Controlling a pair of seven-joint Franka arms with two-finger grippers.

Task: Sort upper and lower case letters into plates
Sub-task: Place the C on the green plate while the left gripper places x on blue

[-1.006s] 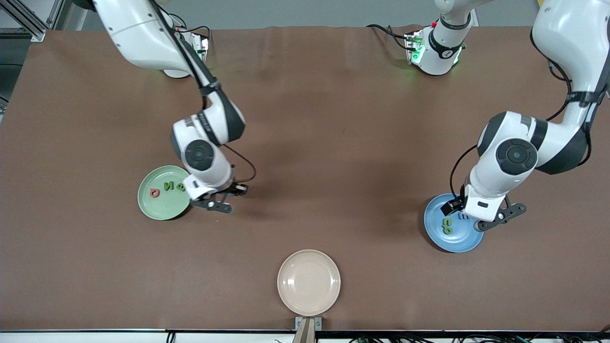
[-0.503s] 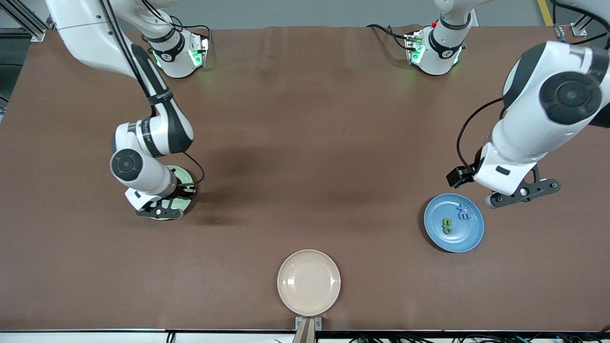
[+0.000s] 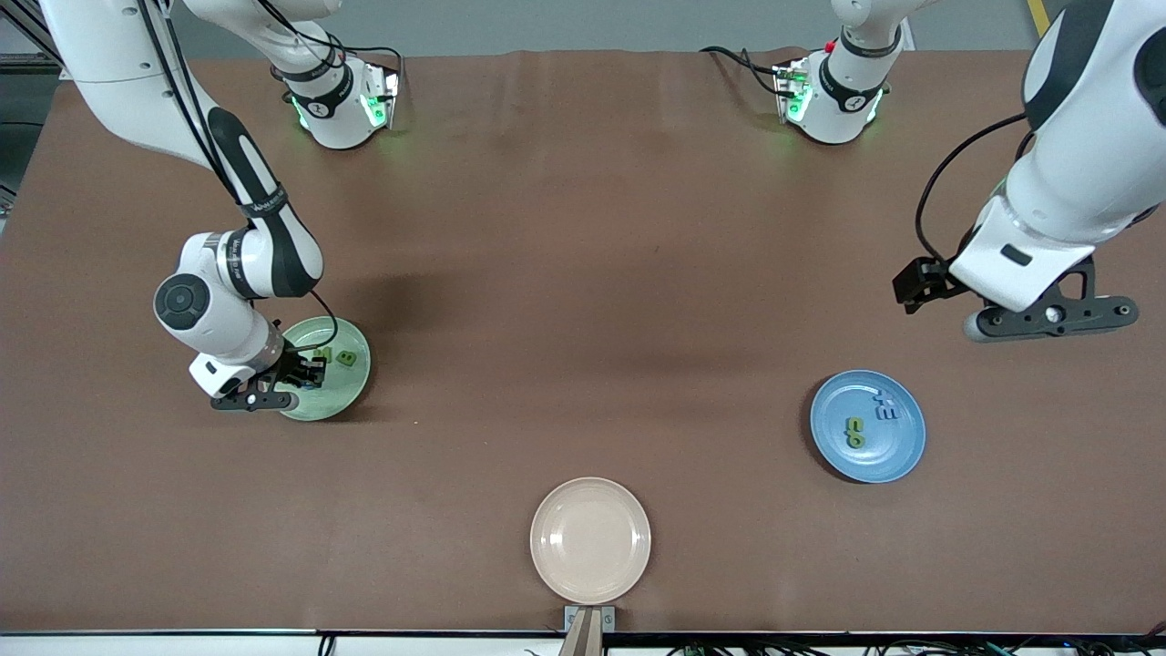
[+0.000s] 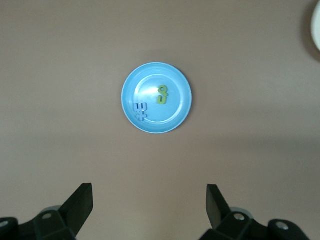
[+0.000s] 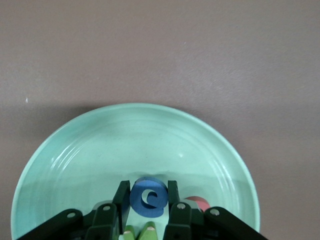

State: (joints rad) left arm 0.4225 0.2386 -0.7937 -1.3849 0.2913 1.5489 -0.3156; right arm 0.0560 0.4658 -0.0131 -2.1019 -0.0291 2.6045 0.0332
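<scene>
The pale green plate (image 3: 351,387) lies toward the right arm's end of the table and shows in the right wrist view (image 5: 100,150). My right gripper (image 3: 264,399) hangs low over it, shut on a blue letter Q (image 5: 148,196). A red letter (image 5: 198,203) and a green letter (image 5: 141,233) lie on the plate under the gripper. Another green letter (image 3: 346,358) shows in the front view. The blue plate (image 3: 897,456) holds two green letters (image 3: 854,431) and two blue letters (image 3: 885,407); it also shows in the left wrist view (image 4: 177,82). My left gripper (image 3: 1052,314) is open and empty, high over bare table beside the blue plate.
A cream-beige plate (image 3: 590,540) lies empty at the table's edge nearest the front camera, midway between the two arms. The brown table top (image 3: 583,273) is bare between the plates.
My right gripper has moved from beside the pale green plate to over it, toward the right arm's end. My left gripper has risen and drawn away from over the blue plate.
</scene>
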